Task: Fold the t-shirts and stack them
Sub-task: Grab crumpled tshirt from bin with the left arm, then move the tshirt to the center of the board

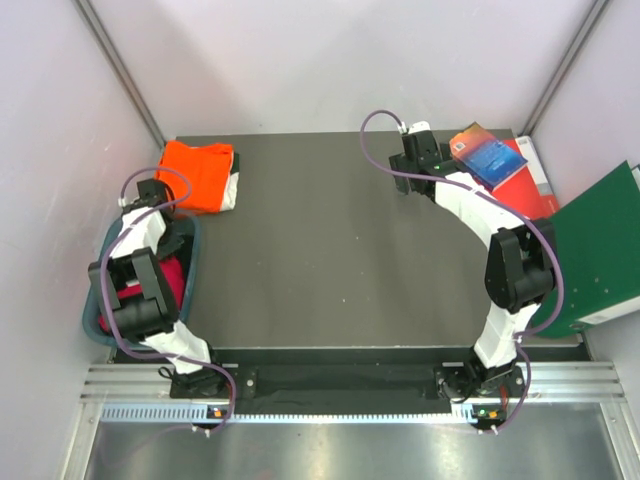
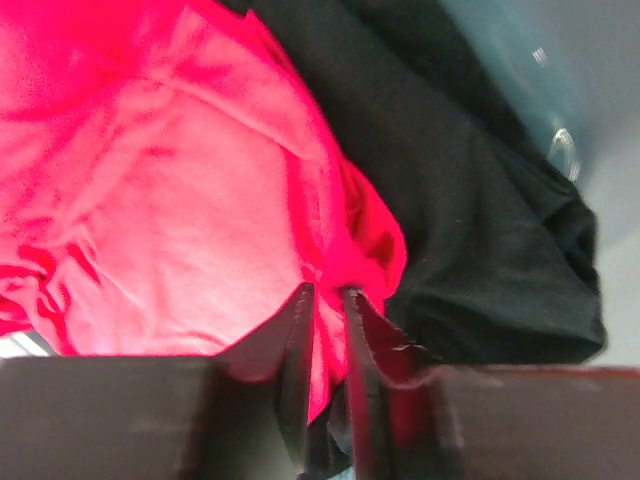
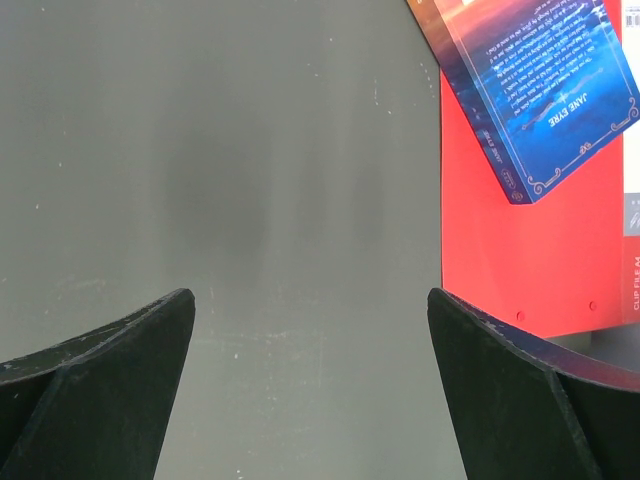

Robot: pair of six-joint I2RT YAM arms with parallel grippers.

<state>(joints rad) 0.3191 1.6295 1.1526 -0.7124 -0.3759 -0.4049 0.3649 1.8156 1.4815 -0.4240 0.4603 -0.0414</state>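
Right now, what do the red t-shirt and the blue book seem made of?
Red t-shirt: soft matte cloth, probably cotton knit, since it creases and bunches. Blue book: stiff printed card or paper cover, flat with crisp edges; sheen unclear.

The orange t-shirt [image 1: 195, 172] lay folded in a neat rectangle at the far left corner of the desk. The crimson-red t-shirt [image 2: 170, 200] sat crumpled and unfolded in a teal tub [image 1: 197, 252] at the desk's left edge. My left pincer [image 2: 328, 293] had closed on one fold of it.
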